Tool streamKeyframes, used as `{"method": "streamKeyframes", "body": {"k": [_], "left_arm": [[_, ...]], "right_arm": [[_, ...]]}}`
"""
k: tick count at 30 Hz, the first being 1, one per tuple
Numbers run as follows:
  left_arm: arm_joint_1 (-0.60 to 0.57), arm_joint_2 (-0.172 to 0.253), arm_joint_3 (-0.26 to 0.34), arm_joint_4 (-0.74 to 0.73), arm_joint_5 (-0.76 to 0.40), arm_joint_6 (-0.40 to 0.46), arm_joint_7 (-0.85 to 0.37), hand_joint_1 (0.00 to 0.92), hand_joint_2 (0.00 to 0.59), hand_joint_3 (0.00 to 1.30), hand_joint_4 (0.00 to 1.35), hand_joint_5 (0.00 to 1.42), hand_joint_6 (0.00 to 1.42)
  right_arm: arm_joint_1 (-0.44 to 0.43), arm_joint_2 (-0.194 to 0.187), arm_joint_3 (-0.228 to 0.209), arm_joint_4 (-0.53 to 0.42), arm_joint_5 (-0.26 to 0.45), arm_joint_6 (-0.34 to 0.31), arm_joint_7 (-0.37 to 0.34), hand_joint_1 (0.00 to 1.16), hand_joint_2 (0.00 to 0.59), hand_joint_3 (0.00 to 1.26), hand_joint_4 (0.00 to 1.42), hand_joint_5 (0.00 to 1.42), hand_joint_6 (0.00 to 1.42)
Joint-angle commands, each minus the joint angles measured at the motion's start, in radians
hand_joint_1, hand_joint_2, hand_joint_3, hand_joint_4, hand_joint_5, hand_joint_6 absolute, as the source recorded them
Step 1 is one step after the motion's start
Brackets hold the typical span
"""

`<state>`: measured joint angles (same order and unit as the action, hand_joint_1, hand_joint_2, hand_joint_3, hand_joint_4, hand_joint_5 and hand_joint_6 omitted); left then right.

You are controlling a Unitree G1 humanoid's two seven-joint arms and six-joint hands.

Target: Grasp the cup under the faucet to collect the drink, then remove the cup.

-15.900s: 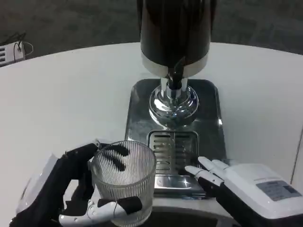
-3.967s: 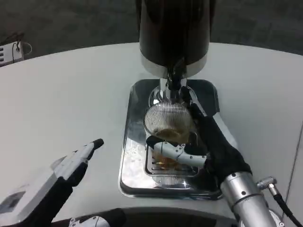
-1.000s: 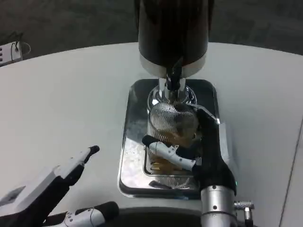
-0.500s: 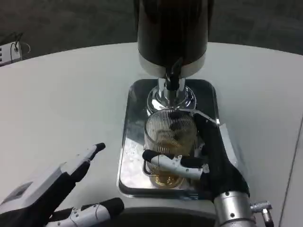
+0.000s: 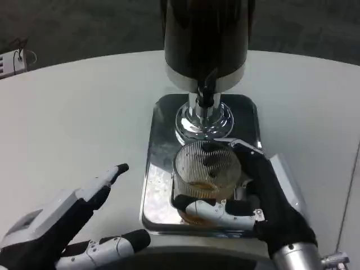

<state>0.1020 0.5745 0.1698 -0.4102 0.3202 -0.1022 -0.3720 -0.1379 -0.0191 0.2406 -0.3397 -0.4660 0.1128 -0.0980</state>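
A ribbed clear glass cup (image 5: pixel 206 174) with amber drink in its bottom stands over the front of the chrome drip tray (image 5: pixel 160 140), a little in front of the faucet (image 5: pixel 206 93). My right hand (image 5: pixel 264 197) grips the cup from its right side, with fingers wrapped around its lower front. The dark dispenser tank (image 5: pixel 206 36) rises behind on a shiny pedestal (image 5: pixel 203 121). My left hand (image 5: pixel 67 225) is held open above the table at the lower left, holding nothing and apart from the tray.
The round white table (image 5: pixel 73 112) stretches out to the left and far right of the tray. A small white object with cables (image 5: pixel 14 61) sits at the far left edge. Dark floor lies beyond the table.
My right hand has drawn the cup back from under the faucet toward me along the tray. The left hand has shifted slightly right.
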Motion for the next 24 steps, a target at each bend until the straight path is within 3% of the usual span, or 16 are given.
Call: {"method": "streamKeyframes", "body": {"k": [1, 6, 13, 24], "left_arm": [[-0.024, 0.011, -0.026, 0.023, 0.004, -0.022, 0.000, 0.000, 0.064, 0.00, 0.00, 0.00, 0.04], [-0.052, 0.009, -0.053, 0.038, 0.014, -0.039, 0.007, 0.000, 0.064, 0.00, 0.00, 0.00, 0.04], [-0.081, 0.013, -0.089, 0.042, 0.033, -0.068, 0.007, 0.000, 0.064, 0.00, 0.00, 0.00, 0.03], [-0.083, 0.020, -0.134, -0.012, 0.094, -0.090, -0.006, 0.000, 0.065, 0.00, 0.00, 0.00, 0.02]], "right_arm": [[0.045, -0.022, -0.017, -0.141, 0.027, 0.032, 0.069, 1.03, 0.195, 1.05, 1.29, 1.42, 1.42], [0.104, -0.069, -0.054, -0.261, 0.048, 0.067, 0.152, 1.03, 0.194, 1.05, 1.28, 1.42, 1.42], [0.184, -0.158, -0.152, -0.419, 0.115, 0.117, 0.269, 1.03, 0.193, 1.04, 1.28, 1.42, 1.42], [0.180, -0.249, -0.268, -0.529, 0.204, 0.154, 0.371, 1.03, 0.187, 1.04, 1.28, 1.42, 1.42]]}}
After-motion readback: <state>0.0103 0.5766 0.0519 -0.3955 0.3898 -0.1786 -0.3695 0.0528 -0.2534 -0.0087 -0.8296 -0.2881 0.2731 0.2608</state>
